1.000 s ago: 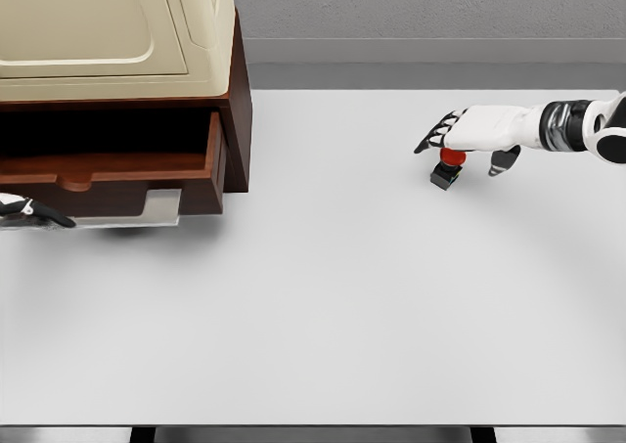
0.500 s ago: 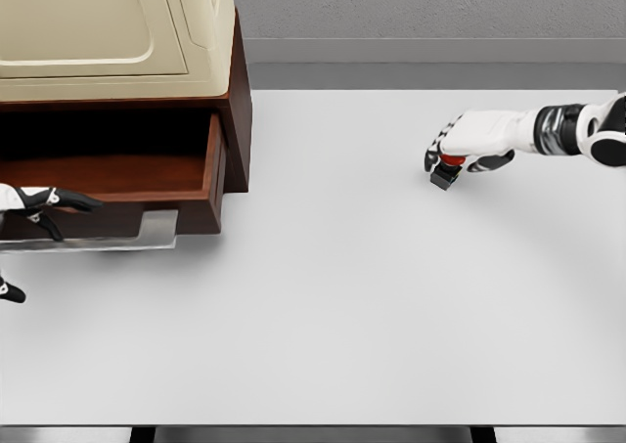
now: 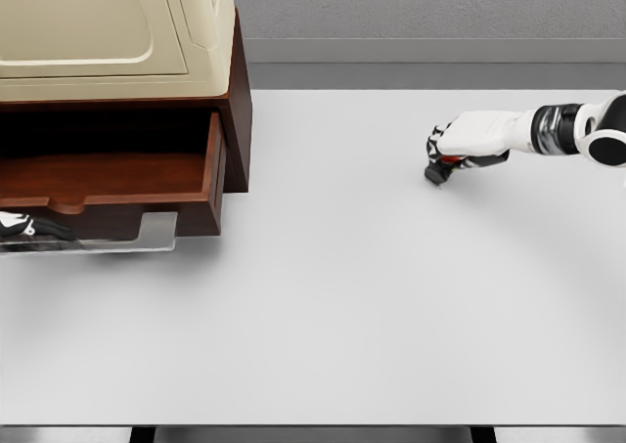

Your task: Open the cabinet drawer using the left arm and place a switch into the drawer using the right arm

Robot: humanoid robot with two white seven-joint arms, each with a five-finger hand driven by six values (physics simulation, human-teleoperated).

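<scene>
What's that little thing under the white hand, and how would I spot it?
Start at the white table and look to its far right side, well away from the brown cabinet. There the right hand curls over a switch: a small black block with a red top, the table's only loose item.

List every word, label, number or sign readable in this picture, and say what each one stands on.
None can be read. The cabinet, its open drawer, the cream appliance on top, the switch under the right hand, and the table show no legible text.
</scene>
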